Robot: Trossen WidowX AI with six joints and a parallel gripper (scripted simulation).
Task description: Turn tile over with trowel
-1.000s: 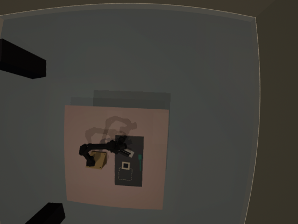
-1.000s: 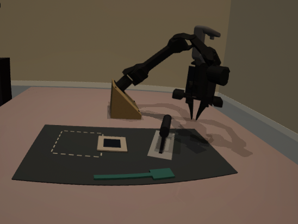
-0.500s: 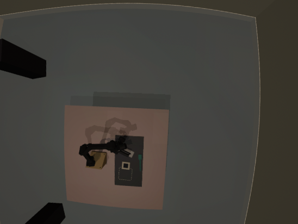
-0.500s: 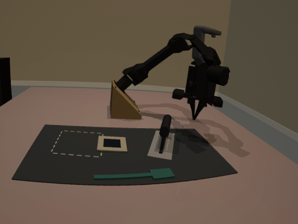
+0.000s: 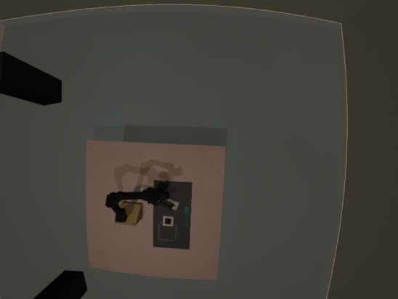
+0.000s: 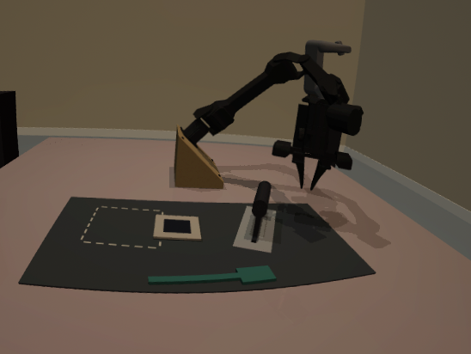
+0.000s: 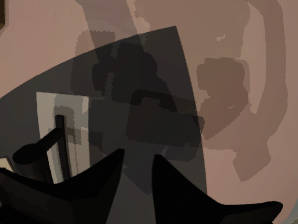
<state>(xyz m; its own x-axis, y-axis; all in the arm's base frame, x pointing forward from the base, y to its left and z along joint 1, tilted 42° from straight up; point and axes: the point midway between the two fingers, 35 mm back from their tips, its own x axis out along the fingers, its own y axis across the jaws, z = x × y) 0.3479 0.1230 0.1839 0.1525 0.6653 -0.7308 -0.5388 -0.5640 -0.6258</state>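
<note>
Ext. view, L to R. Dark mat (image 5: 171,244) (image 6: 125,266) (image 7: 160,60) lies flat on the pink surface (image 5: 109,250) (image 6: 129,322) (image 7: 30,45); dashed outline (image 5: 167,240) (image 6: 89,224) is on its L part. Tile (image 5: 165,224) (image 6: 177,237) (image 7: 4,164) is next, flat on mat, cream w/ dark sq. in the middle facing up. It overlaps the outline's R edge but is mostly outside, so not turned & not in position yet.

Wedge-shaped wooden base (image 5: 138,212) (image 6: 193,172) (image 7: 2,20) stands on the surface behind the mat, w/ black arm (image 5: 131,196) (image 6: 251,88) rising from it & reaching R. Green spatula-like tool (image 5: 187,214) (image 6: 255,275) lies along mat's front edge, handle L, wide end R, apart from tile.

Trowel (image 5: 176,206) (image 6: 261,199) (image 7: 31,155) is R of tile, between tile & claw in this view: pale flat blade on mat, blk handle raised & tilted above it. No contact w/ tile.

Far R: claw (image 6: 306,188) (image 7: 139,157), pointing down above the surface, fingers partly open, small gap betw. tips, nothing held. It's apart from the trowel handle. Wrist cam agrees: tips apart, trowel off to L. Tips can't be made out from top cam.
</note>
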